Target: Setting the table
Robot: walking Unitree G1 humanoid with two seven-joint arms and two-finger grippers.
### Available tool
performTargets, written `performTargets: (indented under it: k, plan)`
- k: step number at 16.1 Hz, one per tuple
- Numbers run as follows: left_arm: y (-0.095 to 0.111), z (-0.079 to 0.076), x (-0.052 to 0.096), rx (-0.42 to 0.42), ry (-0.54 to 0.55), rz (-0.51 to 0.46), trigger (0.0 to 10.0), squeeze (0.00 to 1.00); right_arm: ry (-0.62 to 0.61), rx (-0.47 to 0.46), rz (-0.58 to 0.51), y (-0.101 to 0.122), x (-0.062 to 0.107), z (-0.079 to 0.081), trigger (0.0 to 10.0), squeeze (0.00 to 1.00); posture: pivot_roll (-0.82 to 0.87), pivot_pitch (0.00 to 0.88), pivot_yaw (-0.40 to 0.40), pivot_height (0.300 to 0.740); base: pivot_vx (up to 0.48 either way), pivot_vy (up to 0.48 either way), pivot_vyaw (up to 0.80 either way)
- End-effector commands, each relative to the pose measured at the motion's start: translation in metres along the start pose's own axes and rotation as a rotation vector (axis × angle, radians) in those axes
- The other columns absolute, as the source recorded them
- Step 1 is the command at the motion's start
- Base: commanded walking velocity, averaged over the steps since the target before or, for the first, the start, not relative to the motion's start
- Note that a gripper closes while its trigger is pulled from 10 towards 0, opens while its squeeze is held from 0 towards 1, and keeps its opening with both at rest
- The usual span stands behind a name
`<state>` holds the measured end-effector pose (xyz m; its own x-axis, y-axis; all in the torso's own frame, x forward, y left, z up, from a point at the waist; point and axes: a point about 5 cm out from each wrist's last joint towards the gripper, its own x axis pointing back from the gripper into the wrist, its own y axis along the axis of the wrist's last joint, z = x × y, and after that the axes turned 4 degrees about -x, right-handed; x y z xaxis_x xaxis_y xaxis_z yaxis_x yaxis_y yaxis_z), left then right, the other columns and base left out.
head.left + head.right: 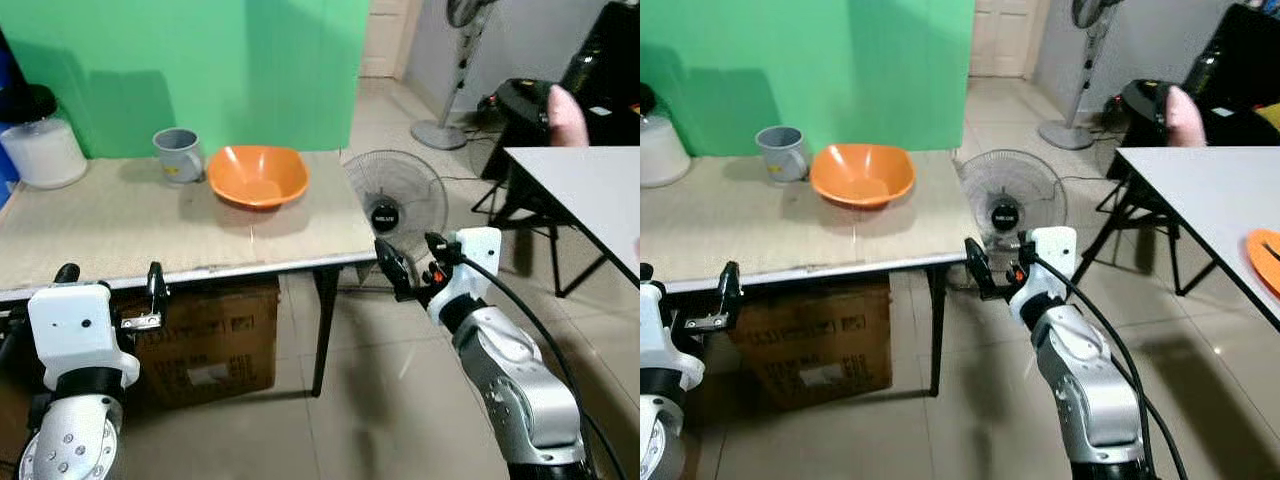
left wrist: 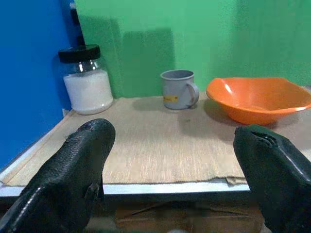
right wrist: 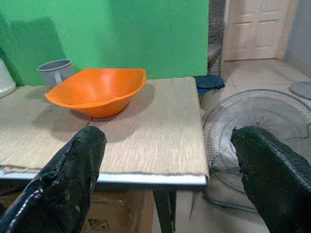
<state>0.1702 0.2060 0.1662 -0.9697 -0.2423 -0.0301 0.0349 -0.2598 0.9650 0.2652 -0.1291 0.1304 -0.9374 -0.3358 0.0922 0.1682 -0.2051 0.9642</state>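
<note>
Both grippers, left gripper (image 2: 170, 160) and right gripper (image 3: 167, 165), hang spread before the table's front edge (image 1: 200, 272); behind, orange bowl (image 1: 257, 175), grey mug (image 1: 177, 155), jar (image 1: 42, 150).

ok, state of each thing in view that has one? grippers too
Orange plastic bowl: upright on the mat, looks empty.
Grey mug: upright beside the bowl, contents can't be told.
Glass jar with black lid: closed, mostly full of white powder.
Floor fan: standing beside the table; blades appear still.
Left gripper: open, holding nothing.
Right gripper: open, holding nothing.
</note>
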Motion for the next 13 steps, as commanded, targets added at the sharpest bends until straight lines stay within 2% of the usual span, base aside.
performTargets:
  k: [1, 4, 8, 13]
  plan:
    - [0.003, -0.002, 0.001, -0.008, -0.027, -0.012, 10.0, 0.0, 0.004, -0.013, -0.008, 0.002, -0.002, -0.001, 10.0, 0.0, 0.05, 0.0, -0.013, 0.74, 0.371, 0.0, 0.0]
    - [0.002, -0.006, -0.001, -0.007, -0.067, -0.012, 10.0, 0.0, -0.017, 0.033, -0.019, 0.003, -0.003, -0.002, 10.0, 0.0, 0.05, 0.0, 0.009, 0.74, 0.371, 0.0, 0.0]
    - [0.005, -0.007, -0.009, -0.013, -0.086, -0.026, 10.0, 0.0, -0.029, 0.047, -0.031, 0.005, -0.007, -0.002, 10.0, 0.0, 0.04, 0.0, 0.024, 0.74, 0.371, 0.0, 0.0]
    - [0.004, -0.009, -0.007, -0.025, -0.135, -0.021, 10.0, 0.0, -0.033, 0.044, -0.038, 0.008, -0.012, -0.004, 10.0, 0.0, 0.05, 0.0, 0.013, 0.74, 0.37, 0.0, 0.0]
